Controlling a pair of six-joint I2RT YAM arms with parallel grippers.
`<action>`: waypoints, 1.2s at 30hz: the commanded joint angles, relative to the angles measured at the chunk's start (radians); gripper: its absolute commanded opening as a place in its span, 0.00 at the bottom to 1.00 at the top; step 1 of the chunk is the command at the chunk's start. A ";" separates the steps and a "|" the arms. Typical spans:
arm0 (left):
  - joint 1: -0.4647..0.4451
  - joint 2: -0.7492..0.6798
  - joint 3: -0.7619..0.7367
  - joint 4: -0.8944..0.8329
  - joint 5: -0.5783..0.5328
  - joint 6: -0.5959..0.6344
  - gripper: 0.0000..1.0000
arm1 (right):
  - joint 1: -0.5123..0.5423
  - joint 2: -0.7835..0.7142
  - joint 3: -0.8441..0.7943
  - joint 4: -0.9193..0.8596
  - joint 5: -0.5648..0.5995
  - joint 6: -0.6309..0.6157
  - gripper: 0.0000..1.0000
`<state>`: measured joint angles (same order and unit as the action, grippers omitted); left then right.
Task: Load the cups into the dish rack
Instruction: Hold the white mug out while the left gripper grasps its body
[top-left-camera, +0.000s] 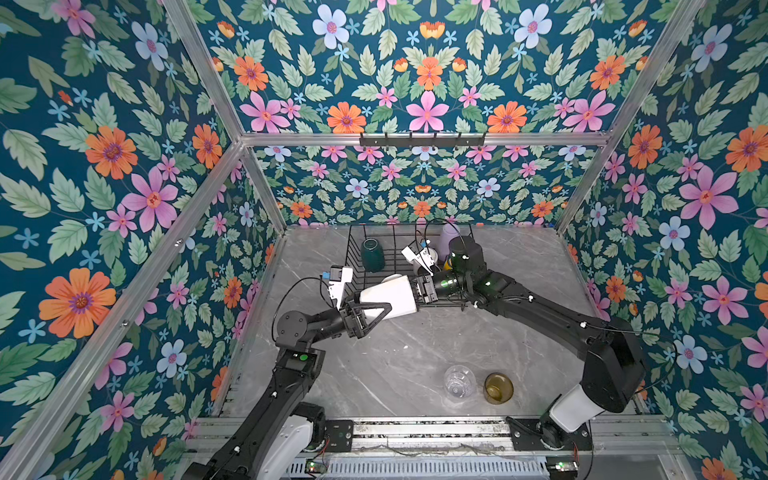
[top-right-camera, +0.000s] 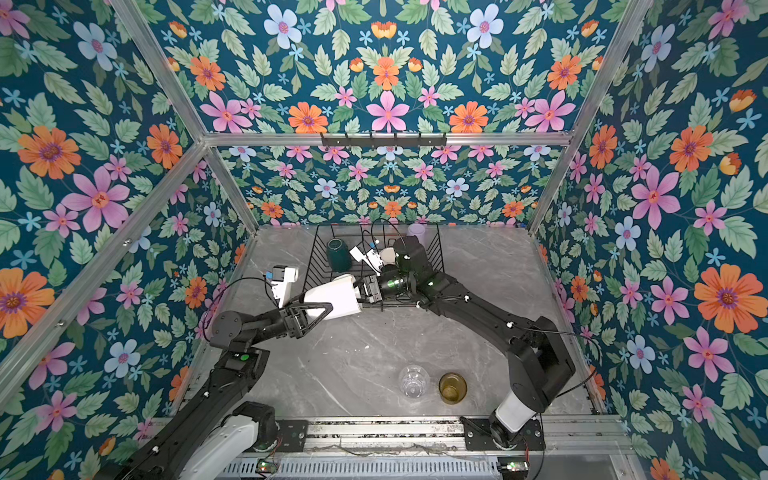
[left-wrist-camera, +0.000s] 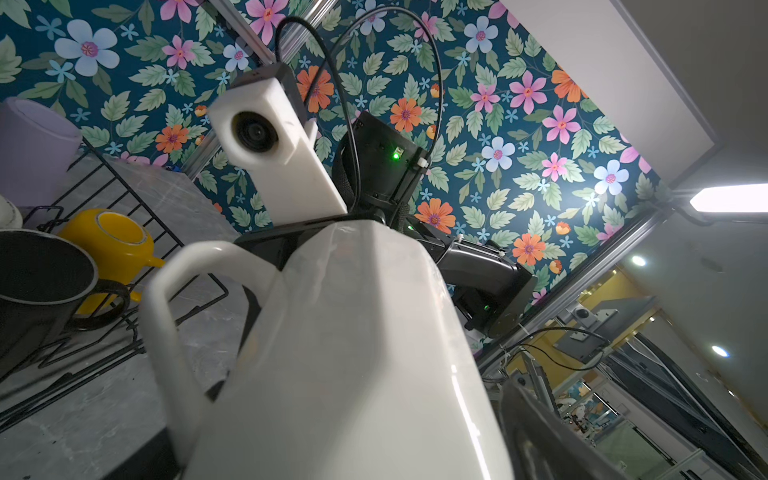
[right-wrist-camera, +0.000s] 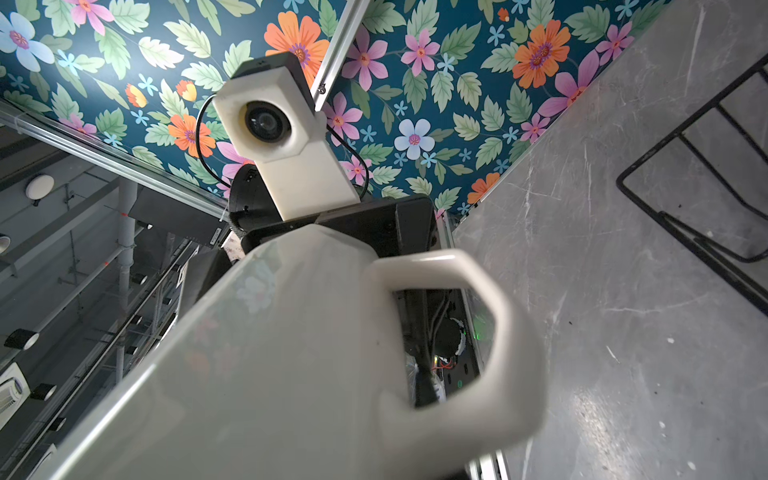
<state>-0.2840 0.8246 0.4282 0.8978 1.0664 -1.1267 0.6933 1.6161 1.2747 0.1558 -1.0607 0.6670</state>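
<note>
Lying sideways, the white mug (top-left-camera: 390, 296) is clamped at one end by the right end effector (top-left-camera: 417, 291), the left end effector (top-left-camera: 376, 314) gaping wide around the other, the dish rack (top-left-camera: 351, 246) just behind.

- Bright, even light is falling from above onto the grey tabletop (top-left-camera: 374, 365) in both top views, throwing only faint, soft shadows.
- The flowered walls (top-left-camera: 104, 166) are bending and stretching toward the frame edges, as through a wide lens.
- A strip lamp (left-wrist-camera: 727, 198) and two ceiling spots (left-wrist-camera: 638, 260) are burning out to pure white in the left wrist view.
- The white mug (left-wrist-camera: 353, 353) is crowding both wrist views, blurring at close range and carrying streaks of glare.
</note>
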 joint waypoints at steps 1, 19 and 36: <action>-0.001 0.007 0.003 0.084 0.020 -0.010 1.00 | 0.006 0.008 0.020 0.017 -0.030 -0.028 0.00; -0.006 0.032 0.013 0.090 0.032 -0.013 0.99 | 0.033 0.033 0.084 -0.152 0.002 -0.142 0.00; -0.007 0.046 0.018 0.092 0.040 -0.010 0.77 | 0.048 0.080 0.121 -0.235 0.065 -0.176 0.00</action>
<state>-0.2832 0.8707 0.4328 0.9127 1.1004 -1.1530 0.7235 1.6825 1.3933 -0.0471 -1.0569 0.4866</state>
